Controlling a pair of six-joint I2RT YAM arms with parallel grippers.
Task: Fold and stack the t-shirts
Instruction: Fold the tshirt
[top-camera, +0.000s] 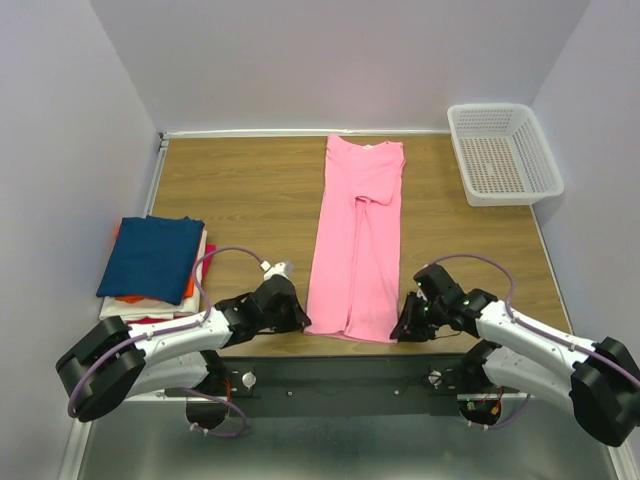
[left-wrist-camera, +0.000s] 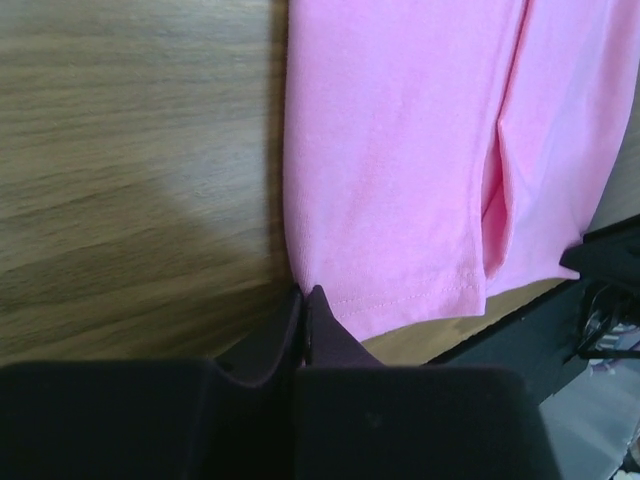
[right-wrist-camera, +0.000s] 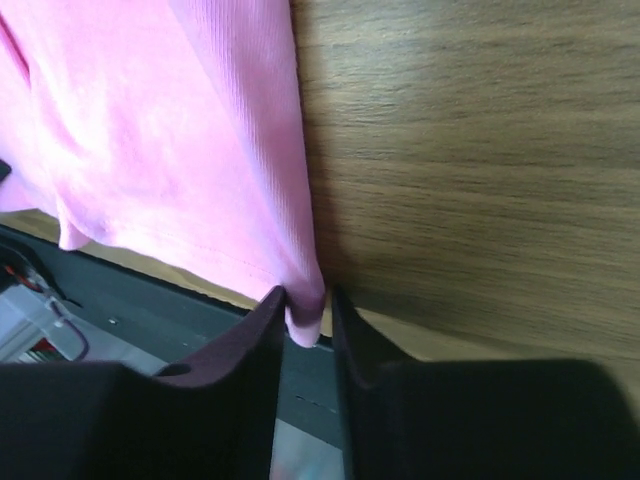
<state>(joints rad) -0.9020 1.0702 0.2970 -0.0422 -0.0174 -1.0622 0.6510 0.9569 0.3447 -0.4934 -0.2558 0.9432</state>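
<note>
**While it lay flat on the table (top-camera: 240, 190), the pink t-shirt (top-camera: 355, 240) was met at both near corners**

Where you had set the arms, the pink t-shirt ran as a long, narrow strip down the middle of the wood-grain table. Its collar end was far from the bases and its hem was close to the near edge. Its sides were folded inward, and the two soft flaps met along a crease running up the lower half. The cloth was matte and finely ribbed (the right wrist view showed the knit best), with a stitched line just above the hem.

Your left gripper (left-wrist-camera: 305, 300) sat at the hem's left corner. Its black, tapered fingers were pressed together to a thin seam, and the corner of the cloth disappeared right at their tips. It looked pinched, though the fabric inside the jaws was hidden.

Your right gripper (right-wrist-camera: 308, 310) sat at the right corner with its jaws only narrowly apart. The rounded, doubled-over corner hung between them, touching one finger, with a sliver of gap beside the other.

At the table's left side, a dark blue t-shirt (top-camera: 150, 255), folded to a rough square, topped a stack (top-camera: 150, 308) showing orange, red and pale edges. A white, rectangular plastic mesh basket (top-camera: 505, 150) stood in the far right corner, well apart from the pink strip.
</note>
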